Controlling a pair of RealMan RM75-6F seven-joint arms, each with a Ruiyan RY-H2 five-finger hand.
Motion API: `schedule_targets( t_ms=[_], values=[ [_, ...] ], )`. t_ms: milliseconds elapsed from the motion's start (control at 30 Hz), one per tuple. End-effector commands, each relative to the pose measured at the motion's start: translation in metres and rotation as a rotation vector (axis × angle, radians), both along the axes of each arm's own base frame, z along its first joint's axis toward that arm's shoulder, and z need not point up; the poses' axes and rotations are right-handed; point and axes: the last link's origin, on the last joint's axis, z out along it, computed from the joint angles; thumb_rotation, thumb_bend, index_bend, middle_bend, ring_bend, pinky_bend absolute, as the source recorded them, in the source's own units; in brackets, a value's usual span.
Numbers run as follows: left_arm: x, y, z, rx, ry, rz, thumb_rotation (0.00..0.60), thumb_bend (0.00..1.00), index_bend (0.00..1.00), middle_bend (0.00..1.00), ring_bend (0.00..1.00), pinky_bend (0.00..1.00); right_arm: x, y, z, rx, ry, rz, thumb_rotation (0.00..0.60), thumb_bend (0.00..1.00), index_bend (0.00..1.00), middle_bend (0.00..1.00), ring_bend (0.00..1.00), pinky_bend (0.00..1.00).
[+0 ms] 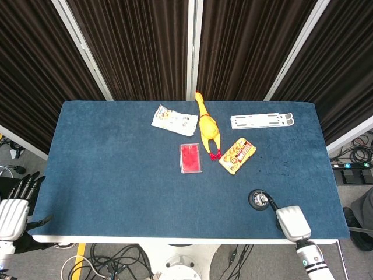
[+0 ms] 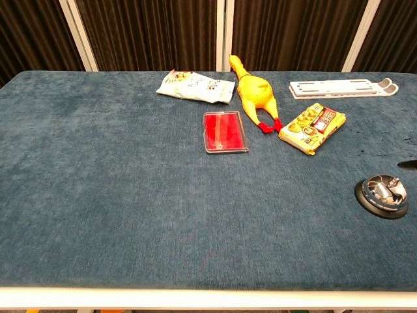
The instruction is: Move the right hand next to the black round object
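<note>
The black round object (image 1: 258, 199) is a shiny metal dome on a black base, lying on the blue table near its front right; the chest view shows the dome (image 2: 382, 195) at the right edge. My right hand (image 1: 292, 222) lies just right of and nearer than the dome, its white back up, holding nothing. One dark finger (image 1: 272, 204) reaches toward the dome's rim with a thin gap. In the chest view only a dark fingertip (image 2: 409, 163) shows at the frame's edge. My left hand (image 1: 14, 209) hangs off the table's front left corner, fingers apart, holding nothing.
Toward the back of the blue table (image 1: 116, 175) lie a yellow rubber chicken (image 1: 207, 125), a red flat case (image 1: 190, 157), a yellow snack pack (image 1: 237, 155), a white snack bag (image 1: 173, 120) and a white bracket (image 1: 261, 121). The table's front edge runs just below my right hand.
</note>
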Motion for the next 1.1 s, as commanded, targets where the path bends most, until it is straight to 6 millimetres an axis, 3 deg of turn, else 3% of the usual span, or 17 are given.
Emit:
schedule_targets(
  t_ms=[33, 333, 600, 633, 667, 700, 733, 767, 800, 867, 933, 1000, 1100],
  values=[
    [-0.001, 0.0, 0.0, 0.0, 0.0, 0.003, 0.6, 0.12, 0.1, 0.03, 0.0, 0.14, -0.005, 0.003, -0.007, 0.037, 0.018, -0.024, 0.6, 1.0, 0.0, 0.89, 0.85, 0.72],
    [-0.002, -0.001, 0.0, -0.001, -0.003, 0.004, 0.6, 0.12, 0.1, 0.03, 0.0, 0.14, -0.001, 0.001, -0.002, 0.005, 0.003, -0.02, 0.6, 1.0, 0.0, 0.89, 0.85, 0.72],
    [0.002, 0.0, 0.0, -0.004, -0.004, -0.003, 0.6, 0.12, 0.1, 0.03, 0.0, 0.14, 0.009, -0.013, 0.042, -0.246, -0.145, 0.078, 0.6, 1.0, 0.0, 0.87, 0.81, 0.71],
    [0.003, 0.001, 0.0, -0.004, -0.004, -0.006, 0.6, 0.12, 0.1, 0.03, 0.0, 0.14, 0.009, -0.015, 0.047, -0.275, -0.161, 0.084, 0.6, 1.0, 0.0, 0.83, 0.77, 0.7],
    [0.004, 0.001, 0.001, -0.002, -0.003, -0.01, 0.6, 0.12, 0.1, 0.03, 0.0, 0.14, 0.006, -0.016, 0.052, -0.297, -0.179, 0.083, 0.6, 0.96, 0.0, 0.7, 0.64, 0.65],
    [0.005, 0.002, 0.002, -0.001, -0.002, -0.012, 0.6, 0.12, 0.1, 0.03, 0.0, 0.14, 0.004, -0.016, 0.054, -0.301, -0.185, 0.077, 0.6, 0.84, 0.0, 0.48, 0.42, 0.53],
    [0.005, 0.002, 0.002, 0.0, -0.002, -0.013, 0.6, 0.12, 0.1, 0.03, 0.0, 0.14, 0.001, -0.017, 0.058, -0.308, -0.181, 0.071, 0.6, 0.72, 0.0, 0.33, 0.27, 0.43],
    [0.005, 0.002, 0.003, 0.0, -0.001, -0.01, 0.6, 0.12, 0.1, 0.03, 0.0, 0.14, -0.003, -0.018, 0.061, -0.311, -0.178, 0.061, 0.6, 0.5, 0.0, 0.13, 0.09, 0.25],
    [0.004, 0.002, 0.003, 0.001, -0.001, -0.008, 0.6, 0.12, 0.1, 0.03, 0.0, 0.14, -0.004, -0.019, 0.063, -0.308, -0.194, 0.045, 0.6, 0.3, 0.0, 0.03, 0.01, 0.11],
    [0.004, 0.002, 0.004, 0.004, -0.004, -0.003, 0.6, 0.12, 0.1, 0.03, 0.0, 0.14, -0.006, -0.02, 0.065, -0.293, -0.243, 0.004, 0.6, 0.13, 0.0, 0.0, 0.0, 0.0],
    [0.003, 0.002, 0.005, 0.007, -0.006, -0.001, 0.6, 0.12, 0.1, 0.03, 0.0, 0.14, -0.01, -0.021, 0.068, -0.298, -0.221, -0.018, 0.6, 0.1, 0.0, 0.0, 0.0, 0.0],
    [0.003, 0.002, 0.004, 0.007, -0.007, -0.002, 0.6, 0.12, 0.1, 0.03, 0.0, 0.14, -0.014, -0.022, 0.071, -0.325, -0.159, -0.044, 0.6, 0.12, 0.0, 0.0, 0.0, 0.0],
    [0.003, 0.001, 0.002, 0.005, -0.005, -0.001, 0.6, 0.12, 0.1, 0.03, 0.0, 0.14, -0.014, -0.022, 0.071, -0.37, -0.109, -0.068, 0.6, 0.25, 0.0, 0.0, 0.0, 0.0]
  ],
)
